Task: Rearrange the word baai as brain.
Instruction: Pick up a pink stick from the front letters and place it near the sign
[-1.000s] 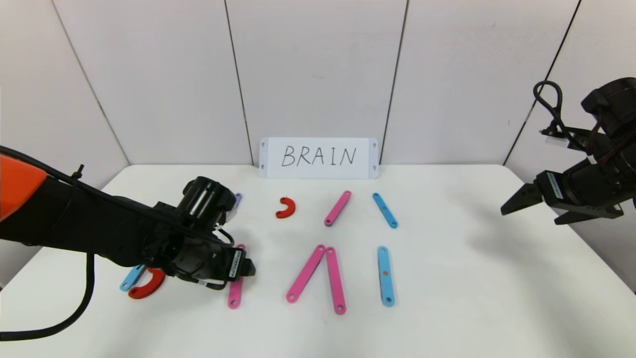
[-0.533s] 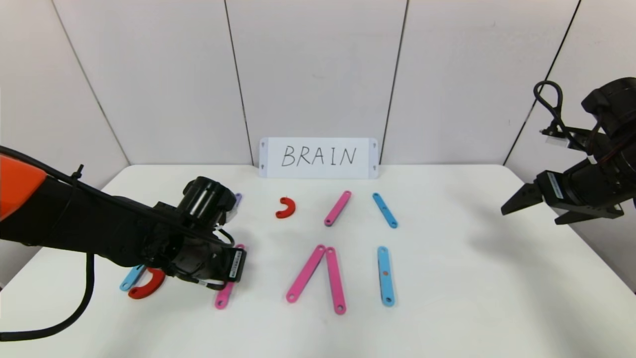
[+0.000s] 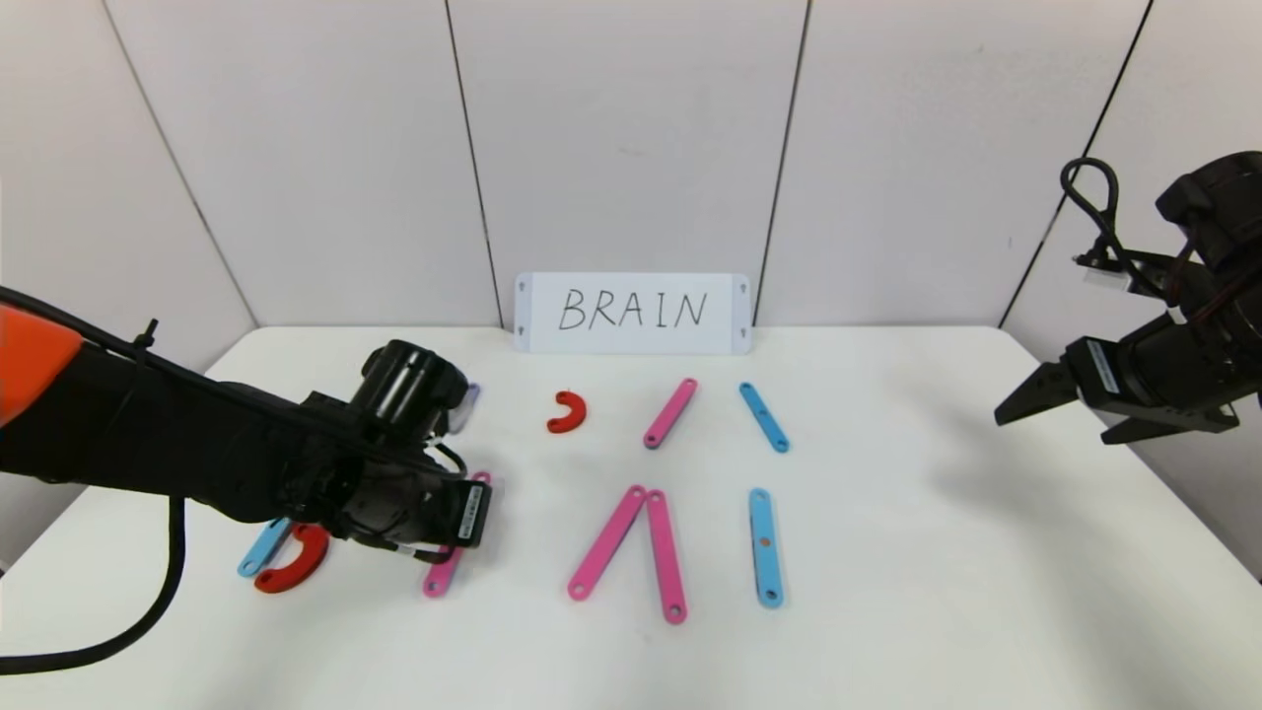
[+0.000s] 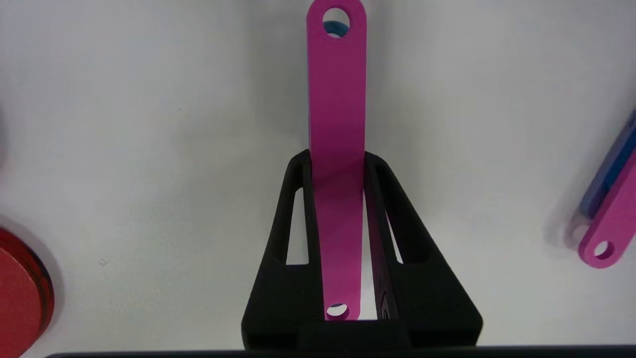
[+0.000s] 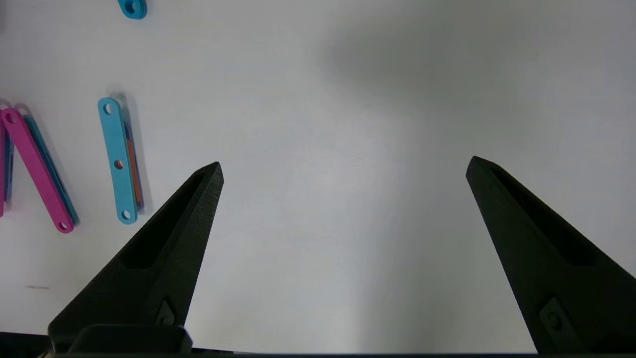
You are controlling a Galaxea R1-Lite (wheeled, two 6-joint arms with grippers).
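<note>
Gripping flat pink bar (image 4: 337, 99), left pincer (image 4: 337, 159)

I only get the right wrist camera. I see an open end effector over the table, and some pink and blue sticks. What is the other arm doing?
Observer: The left end effector is shut on a pink bar, pinching its two long edges.
Operator: Where is that?
Observer: On the robot's left side, close to a red arc and a blue bar lying there.
Operator: Is there a word to copy?
Observer: Yes, a white card stands at the back wall with BRAIN written on it.
</note>
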